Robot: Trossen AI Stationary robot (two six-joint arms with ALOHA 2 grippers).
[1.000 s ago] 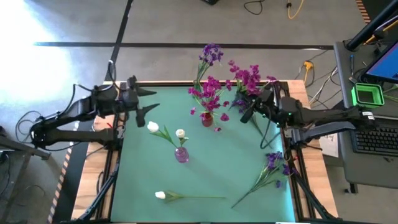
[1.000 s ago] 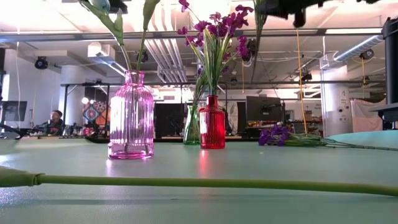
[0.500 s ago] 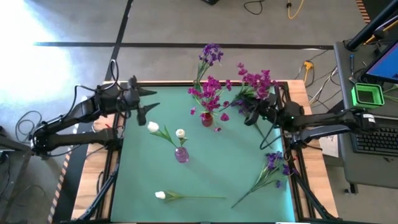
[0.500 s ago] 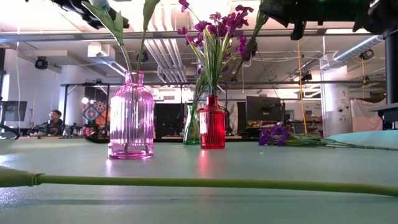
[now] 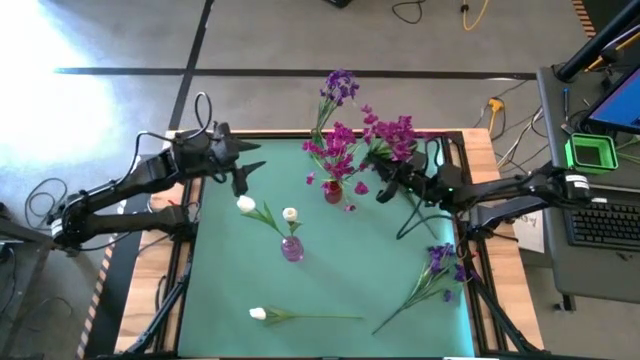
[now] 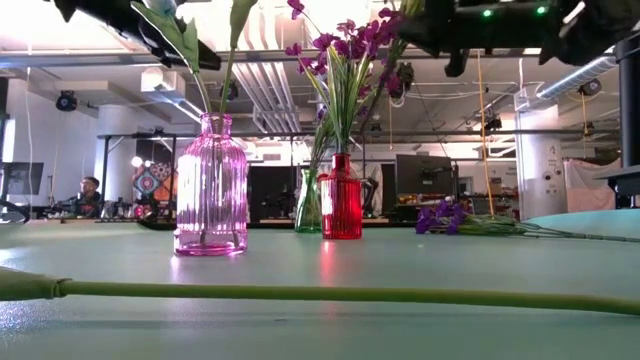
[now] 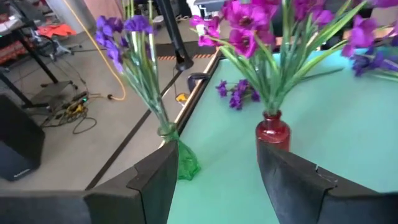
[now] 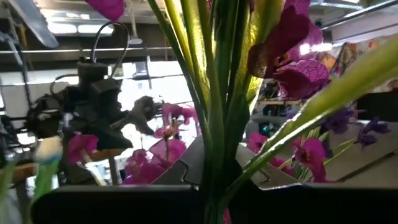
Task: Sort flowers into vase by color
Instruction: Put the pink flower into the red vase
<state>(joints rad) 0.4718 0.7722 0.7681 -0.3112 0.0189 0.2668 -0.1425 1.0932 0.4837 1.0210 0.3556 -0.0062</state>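
The right gripper (image 5: pixel 385 187) is pinched tight on a pink flower (image 5: pixel 392 132) – held up in the air just beside the red vase (image 5: pixel 332 190). The left gripper (image 5: pixel 247 170) waits near the table's far left corner, fingers apart, holding nothing. Purple flowers (image 5: pixel 440 262) lie on the table.

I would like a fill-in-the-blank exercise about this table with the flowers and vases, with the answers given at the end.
1. The right gripper is shut on a magenta flower beside the ____ vase.
2. The pink vase holds ____ flowers.
3. The left gripper is open and holds ____.
4. The purple flower lying on the table is near its ____ edge.

Missing words: red; white; nothing; right
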